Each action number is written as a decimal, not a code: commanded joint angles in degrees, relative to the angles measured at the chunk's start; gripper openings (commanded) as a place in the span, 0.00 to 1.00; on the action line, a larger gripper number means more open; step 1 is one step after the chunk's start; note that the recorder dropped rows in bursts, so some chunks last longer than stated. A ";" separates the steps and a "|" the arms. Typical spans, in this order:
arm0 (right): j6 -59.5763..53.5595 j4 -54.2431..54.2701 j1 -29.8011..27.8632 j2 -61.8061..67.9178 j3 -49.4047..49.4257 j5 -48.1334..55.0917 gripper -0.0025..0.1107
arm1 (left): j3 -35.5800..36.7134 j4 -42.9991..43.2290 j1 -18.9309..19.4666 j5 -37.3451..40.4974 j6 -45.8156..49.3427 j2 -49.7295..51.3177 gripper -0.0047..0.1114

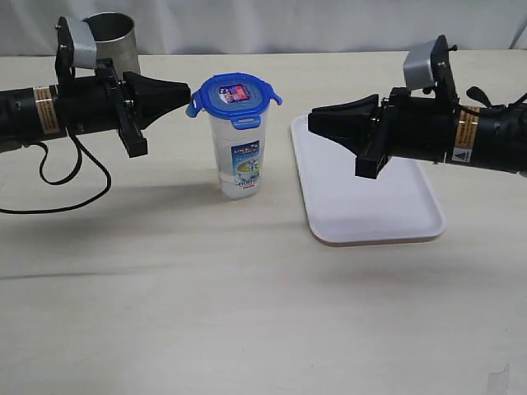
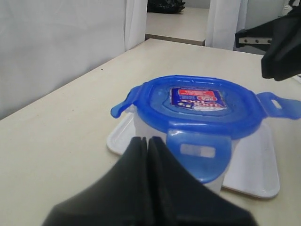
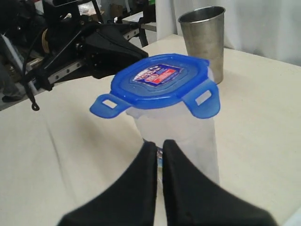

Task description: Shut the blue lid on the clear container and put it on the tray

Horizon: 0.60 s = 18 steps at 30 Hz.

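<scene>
So the clear container (image 1: pixel 226 140) stands upright on the bench (image 1: pixel 247 313), just left of the white tray (image 1: pixel 370 206) and not on it. The blue lid (image 1: pixel 235 95) sits on top, with its left and right flaps sticking out sideways and the near flap hanging down.

The red-and-blue sticker (image 1: pixel 231 93) on the lid has print on it, but it's way too small and blurry to read in any view. Same with the blue-and-white label (image 1: pixel 247 160) on the container's side. Honestly, can't make out a brand.

The left hand (image 1: pixel 188 95) has its fingers pressed together, nothing in it, with the tip right at the lid's left flap. Can't tell if it touches. The right hand (image 1: pixel 313 122) is also pinched together and empty, hovering over the tray's far left corner, apart from the container.

A steel cup (image 1: pixel 111 37) at the far left is partly hidden behind the left arm. Both arms are cut off at the frame edges.
</scene>
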 commanded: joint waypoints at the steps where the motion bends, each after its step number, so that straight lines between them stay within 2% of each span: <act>1: -1.97 4.53 -0.03 1.01 -0.27 -0.68 0.06 | -0.32 0.43 -0.32 -0.80 0.02 -0.04 0.04; 8: -1.80 6.93 -0.03 1.25 -1.87 -0.43 0.06 | -0.32 0.93 -0.32 -0.80 0.02 -0.04 0.04; 18: 2.32 1.99 0.13 1.25 -6.44 6.55 0.06 | -0.32 1.00 -0.32 -0.67 0.13 -0.04 0.04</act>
